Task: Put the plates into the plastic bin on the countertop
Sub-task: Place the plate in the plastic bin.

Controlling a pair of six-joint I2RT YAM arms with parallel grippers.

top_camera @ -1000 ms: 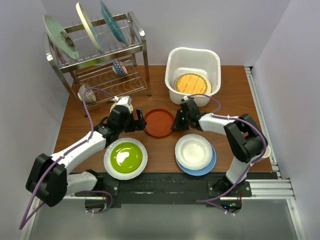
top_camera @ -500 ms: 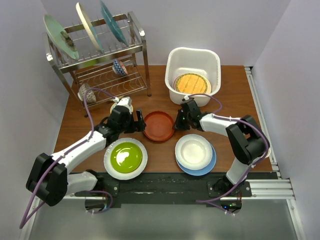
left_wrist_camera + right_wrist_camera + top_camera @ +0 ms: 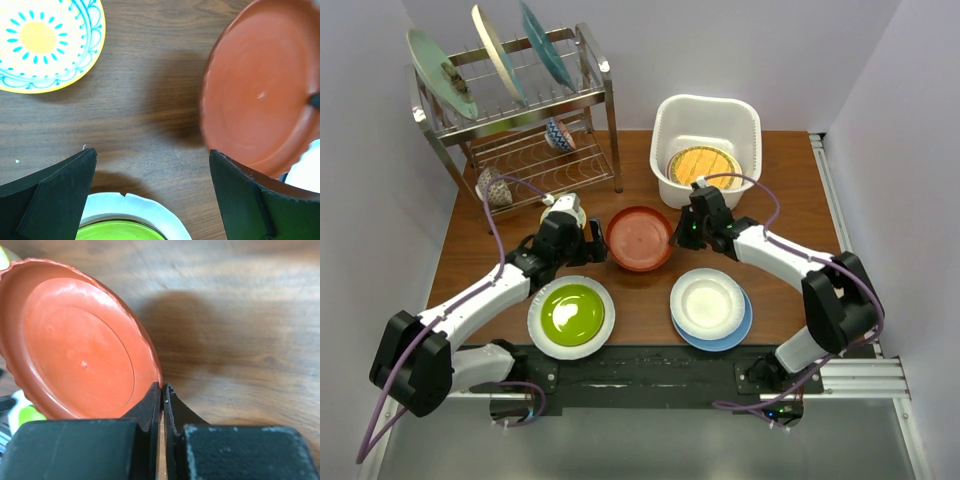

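Right wrist: right pincer (image 3: 163, 391) tight on red-brown plate (image 3: 80, 350) rim; left pincer (image 3: 151, 162) wide.

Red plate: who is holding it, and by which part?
The right end effector pinches the red plate by its rim; the left end effector is open, holding nothing.

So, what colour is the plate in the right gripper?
The plate is plain reddish orange, clearest in the right wrist view.

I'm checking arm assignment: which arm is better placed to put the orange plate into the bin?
Right. The right gripper is shut on the rim of the orange plate, close to the plastic bin; the left gripper is open, holding nothing.
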